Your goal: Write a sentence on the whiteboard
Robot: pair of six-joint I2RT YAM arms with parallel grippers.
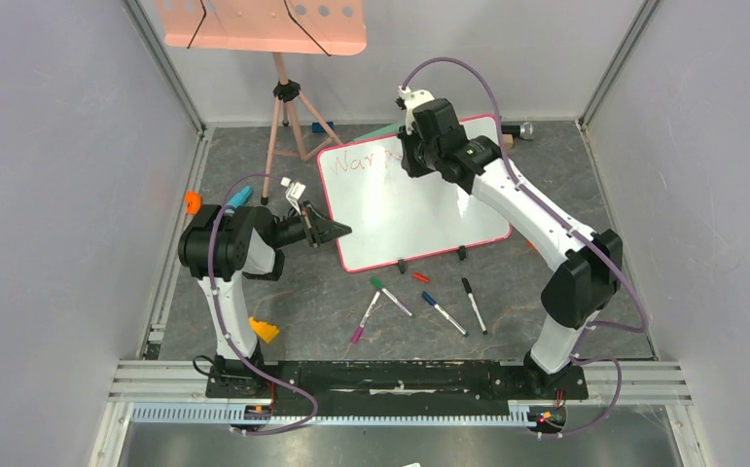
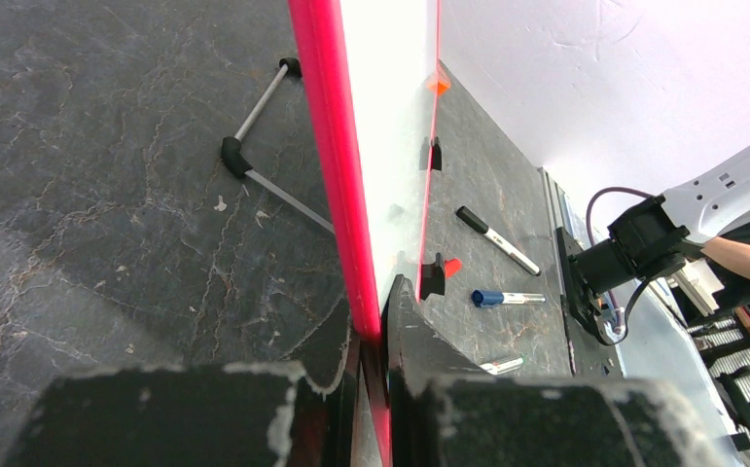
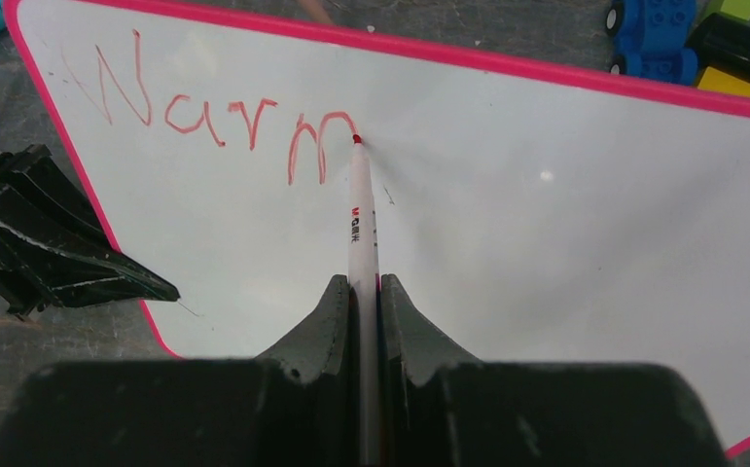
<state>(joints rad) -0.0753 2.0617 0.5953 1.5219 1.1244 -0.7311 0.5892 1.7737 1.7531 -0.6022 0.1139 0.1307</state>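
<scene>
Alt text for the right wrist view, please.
The right pincer grips a red-tipped white marker, its tip on the whiteboard at the end of red letters reading roughly "Warm". The left pincer sits at the board's left edge.

Markers (image 1: pixel 429 302) lie on the table (image 1: pixel 517 292) before the whiteboard (image 1: pixel 419 209); a tripod (image 1: pixel 288 117) stands behind, leftward.

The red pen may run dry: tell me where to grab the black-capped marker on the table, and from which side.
Take the black-capped marker by the middle of its white barrel, from straight above, jaws closing across it. It lies flat on the table, cap toward the whiteboard, with bare surface on both sides; the blue marker lies apart from it.
</scene>
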